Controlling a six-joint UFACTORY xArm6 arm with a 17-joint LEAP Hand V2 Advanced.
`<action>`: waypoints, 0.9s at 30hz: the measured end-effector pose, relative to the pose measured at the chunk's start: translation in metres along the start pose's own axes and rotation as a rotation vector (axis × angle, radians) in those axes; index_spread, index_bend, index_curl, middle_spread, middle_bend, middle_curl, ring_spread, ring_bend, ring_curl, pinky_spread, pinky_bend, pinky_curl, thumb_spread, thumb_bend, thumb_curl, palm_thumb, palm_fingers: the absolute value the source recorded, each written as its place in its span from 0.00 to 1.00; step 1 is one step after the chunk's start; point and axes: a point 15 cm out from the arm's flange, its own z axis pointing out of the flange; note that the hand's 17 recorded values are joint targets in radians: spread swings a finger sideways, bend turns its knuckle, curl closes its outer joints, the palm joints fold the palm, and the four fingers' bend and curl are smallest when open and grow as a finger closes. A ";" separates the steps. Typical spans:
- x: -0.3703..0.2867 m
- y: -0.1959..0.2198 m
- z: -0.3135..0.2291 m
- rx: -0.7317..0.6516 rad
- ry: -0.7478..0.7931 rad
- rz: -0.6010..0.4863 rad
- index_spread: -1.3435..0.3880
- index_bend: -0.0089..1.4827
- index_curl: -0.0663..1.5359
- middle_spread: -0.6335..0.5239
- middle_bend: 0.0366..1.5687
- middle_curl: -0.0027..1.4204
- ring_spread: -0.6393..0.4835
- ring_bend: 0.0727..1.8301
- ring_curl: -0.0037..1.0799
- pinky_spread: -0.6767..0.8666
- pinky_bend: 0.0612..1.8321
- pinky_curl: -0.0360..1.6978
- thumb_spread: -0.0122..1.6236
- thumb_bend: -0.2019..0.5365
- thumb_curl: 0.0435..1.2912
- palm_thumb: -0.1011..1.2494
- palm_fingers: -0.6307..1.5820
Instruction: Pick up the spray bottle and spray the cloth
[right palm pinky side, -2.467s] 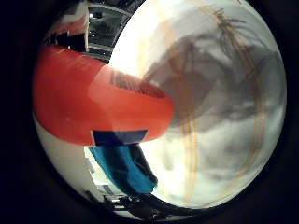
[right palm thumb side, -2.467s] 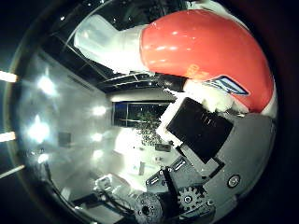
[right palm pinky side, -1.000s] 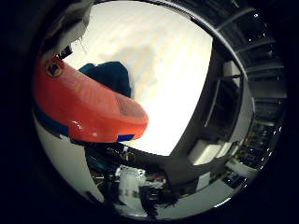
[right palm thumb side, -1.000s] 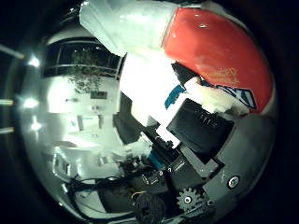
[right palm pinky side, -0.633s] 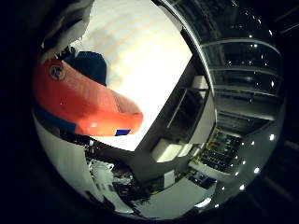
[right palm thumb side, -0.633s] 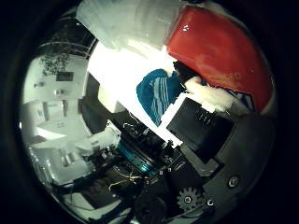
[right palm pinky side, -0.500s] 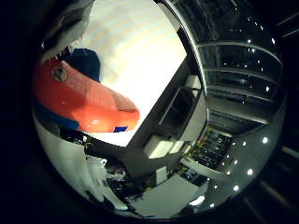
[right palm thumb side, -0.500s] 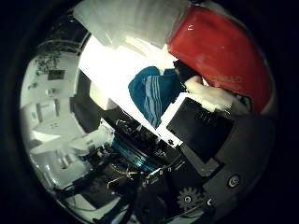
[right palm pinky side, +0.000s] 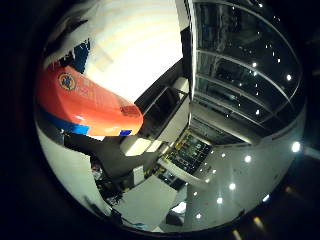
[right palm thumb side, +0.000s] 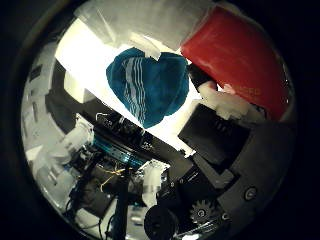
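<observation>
My right hand (right palm thumb side: 220, 150) is shut on the spray bottle (right palm thumb side: 240, 65), whose red body lies close against the palm. The bottle's white spray head (right palm thumb side: 150, 22) sticks out over the white table (right palm thumb side: 82, 55). A blue cloth (right palm thumb side: 150, 87) with white stripes lies crumpled on that table, just beyond the spray head. In the little finger side view the bottle's orange-red side with a blue band (right palm pinky side: 85, 102) fills the near part, and a corner of the cloth (right palm pinky side: 80, 56) peeks out behind it. A white finger part (right palm thumb side: 225, 102) rests against the bottle.
Past the table's edge stands a rack of electronics and wiring (right palm thumb side: 115, 150). A dark cabinet or screen (right palm pinky side: 165, 107) and shelves stand beside the table. The room's ceiling with small lights (right palm pinky side: 250, 75) takes up much of the little finger side view.
The hand has kept turning with the bottle, so both views have swung. In the thumb side view the cloth now shows larger and nearer the spray head; more ceiling shows in the little finger side view.
</observation>
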 end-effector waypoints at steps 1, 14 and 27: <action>-0.003 -0.001 0.003 -0.011 0.002 -0.004 0.63 0.73 0.64 0.46 0.91 0.50 0.37 0.71 0.80 0.36 0.53 0.95 0.45 0.25 0.70 0.83 0.79; -0.019 -0.004 0.008 -0.037 0.012 -0.023 0.63 0.73 0.64 0.46 0.91 0.50 0.37 0.71 0.80 0.35 0.53 0.95 0.45 0.25 0.69 0.83 0.78; -0.036 -0.004 -0.020 0.068 -0.172 0.013 0.63 0.73 0.65 0.46 0.91 0.51 0.37 0.71 0.80 0.35 0.53 0.95 0.45 0.25 0.69 0.83 0.78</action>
